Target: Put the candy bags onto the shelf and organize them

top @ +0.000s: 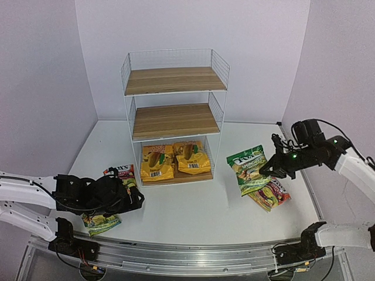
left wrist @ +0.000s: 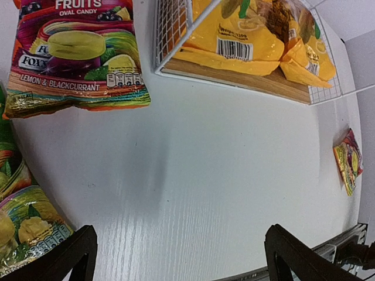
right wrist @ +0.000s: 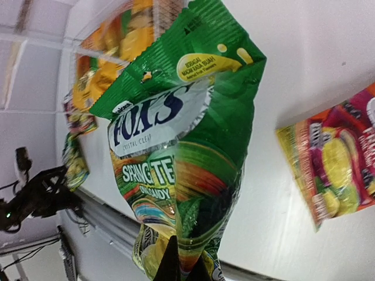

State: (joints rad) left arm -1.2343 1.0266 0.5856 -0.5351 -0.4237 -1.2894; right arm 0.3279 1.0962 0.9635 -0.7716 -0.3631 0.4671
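My right gripper (top: 268, 170) (right wrist: 183, 264) is shut on the edge of a green candy bag (top: 248, 169) (right wrist: 181, 134) and holds it off the table, right of the shelf (top: 173, 114). A red and pink bag (top: 272, 195) (right wrist: 335, 165) lies flat just below it. Two yellow bags (top: 174, 159) (left wrist: 252, 35) lie side by side on the shelf's bottom board. My left gripper (top: 138, 199) (left wrist: 184, 260) hovers open over bare table at the front left. A red bag (top: 120, 172) (left wrist: 76, 52) and another green bag (top: 101, 221) (left wrist: 23, 225) lie beside it.
The shelf's middle and top boards (top: 174, 80) carry nothing. White walls close in at the back and both sides. A metal rail (top: 187, 260) runs along the table's near edge, and the left arm (right wrist: 35, 199) shows far off in the right wrist view.
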